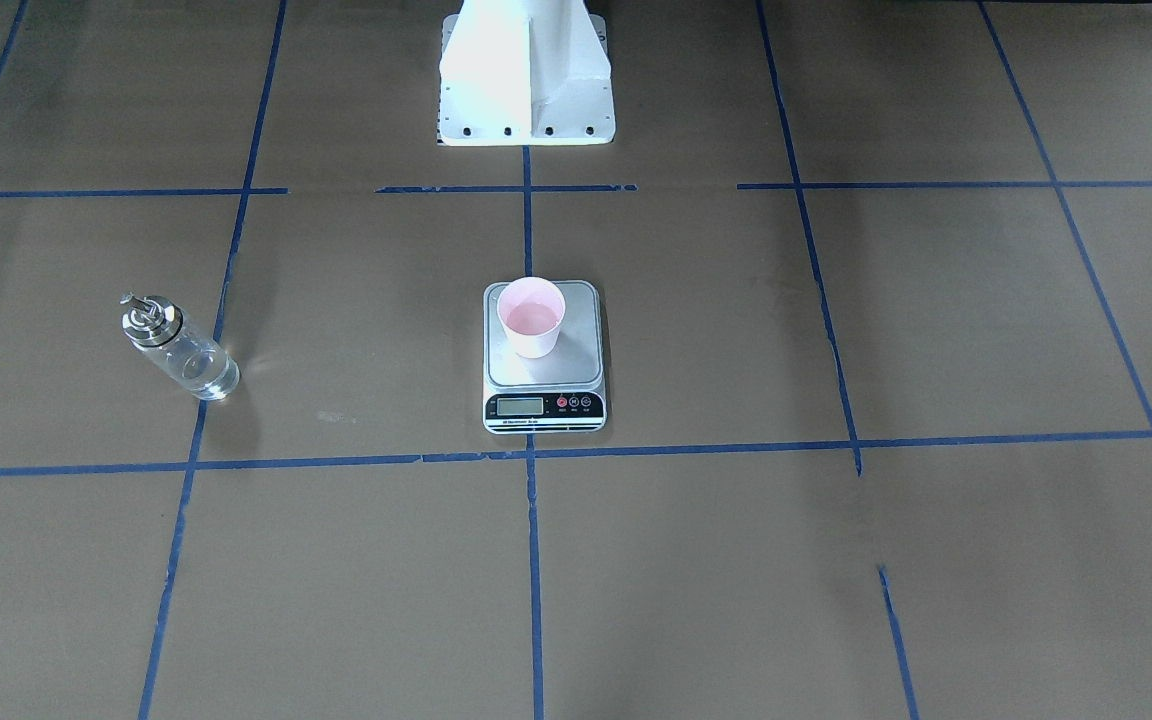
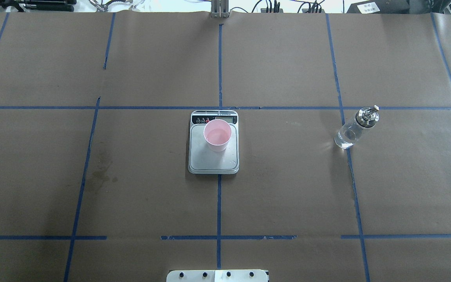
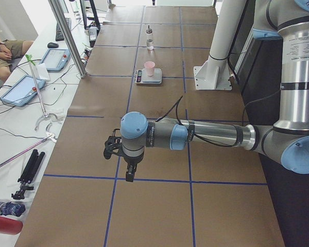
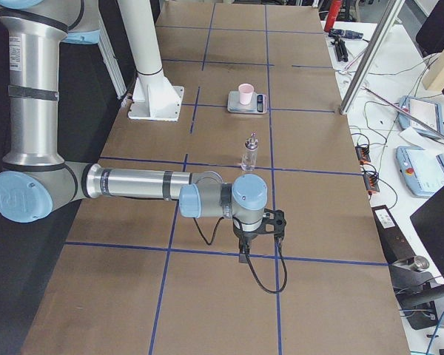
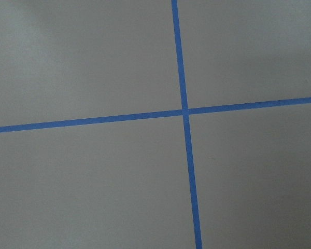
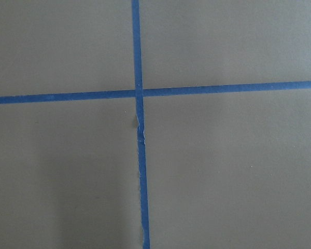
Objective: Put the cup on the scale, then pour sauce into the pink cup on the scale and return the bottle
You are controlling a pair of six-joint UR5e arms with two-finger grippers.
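The pink cup [image 1: 531, 318] [image 2: 217, 135] stands upright on the silver platform of the scale [image 1: 544, 405] [image 2: 213, 162] at the table's middle. The clear glass bottle [image 1: 181, 350] [image 2: 354, 129] with a metal spout cap stands upright on the brown paper on the robot's right, apart from the scale. The left gripper [image 3: 129, 176] hangs over a blue tape crossing at the table's left end. The right gripper [image 4: 243, 256] hangs over a crossing at the right end, a short way from the bottle [image 4: 249, 153]. Both are far from the scale; I cannot tell whether they are open or shut.
The white robot pedestal [image 1: 526, 75] [image 2: 217, 276] stands at the robot's edge of the table. Blue tape lines grid the brown paper. Aluminium posts [image 3: 67, 36] [image 4: 366, 55], tablets and cables sit along the operators' side, where a person [image 3: 2, 51] sits.
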